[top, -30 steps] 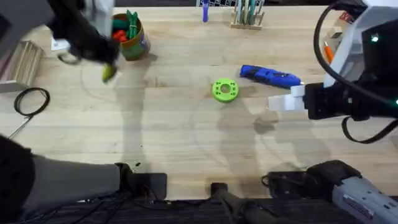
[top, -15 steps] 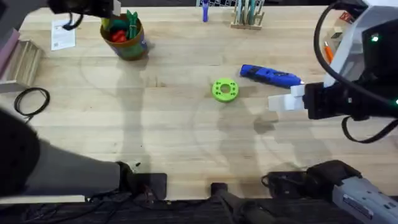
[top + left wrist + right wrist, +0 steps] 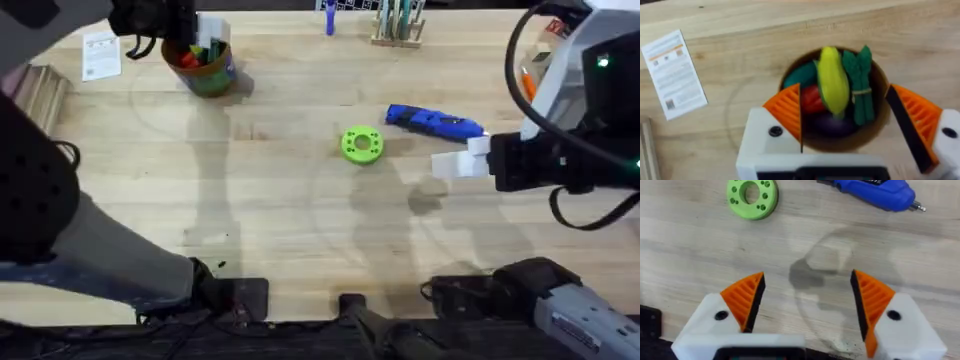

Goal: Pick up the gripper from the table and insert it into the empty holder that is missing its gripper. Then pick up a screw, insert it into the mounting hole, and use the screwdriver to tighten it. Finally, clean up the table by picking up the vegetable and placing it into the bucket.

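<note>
Left tool (image 3: 845, 120) held open, empty, above bucket (image 3: 880, 75); vegetable (image 3: 832, 80) perched high, could be knocked out on retreat. Right tool (image 3: 807, 305) open, empty.

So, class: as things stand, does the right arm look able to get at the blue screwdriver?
Probably yes. The right gripper hangs open above bare table, and the screwdriver lies flat close ahead with nothing between them. The green disc sits off to one side.

Both grippers (image 3: 850, 117) (image 3: 807, 302) wide apart.
</note>
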